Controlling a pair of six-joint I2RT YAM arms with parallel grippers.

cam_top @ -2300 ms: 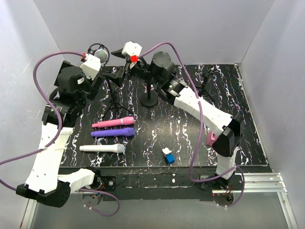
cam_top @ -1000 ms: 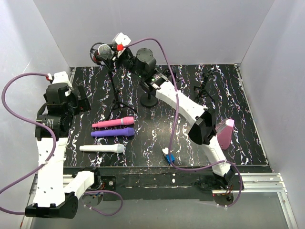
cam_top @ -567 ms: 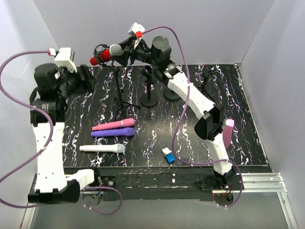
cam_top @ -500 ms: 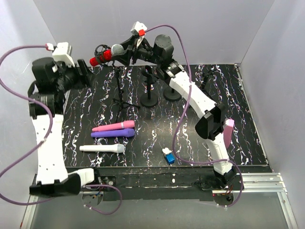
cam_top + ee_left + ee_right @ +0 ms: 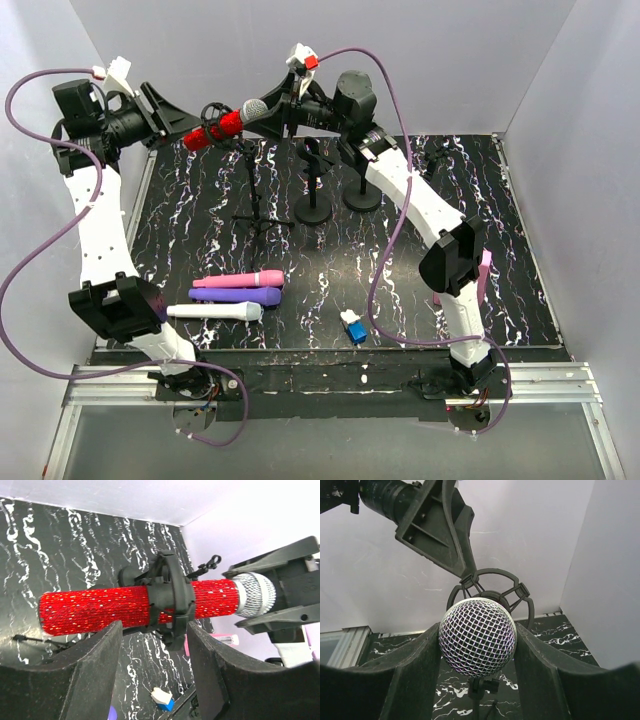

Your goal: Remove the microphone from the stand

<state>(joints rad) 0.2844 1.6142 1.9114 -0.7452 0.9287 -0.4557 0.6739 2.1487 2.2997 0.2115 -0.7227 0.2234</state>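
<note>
The microphone (image 5: 222,126) has a red glitter body and a silver mesh head (image 5: 477,625). It lies level in the black ring mount (image 5: 170,592) atop the tripod stand (image 5: 252,185) at the back of the table. My right gripper (image 5: 476,645) is shut on the mesh head, both fingers pressed to its sides. My left gripper (image 5: 154,630) comes from the other side, under the red body. Its jaws stand apart, with the mount's lower part between the tips. In the top view the left gripper (image 5: 195,128) and the right gripper (image 5: 264,112) face each other along the microphone.
Pink (image 5: 238,280), purple (image 5: 236,296) and white (image 5: 214,312) microphones lie at the front left. A small blue and white block (image 5: 353,327) sits near the front edge. Two round-base stands (image 5: 313,205) (image 5: 362,195) and a small tripod (image 5: 432,160) stand behind. White walls enclose the table.
My left arm has moved from the table's left side to the microphone's red body, its jaws narrowing. The right gripper has shifted right with the microphone, which now lies more level.
</note>
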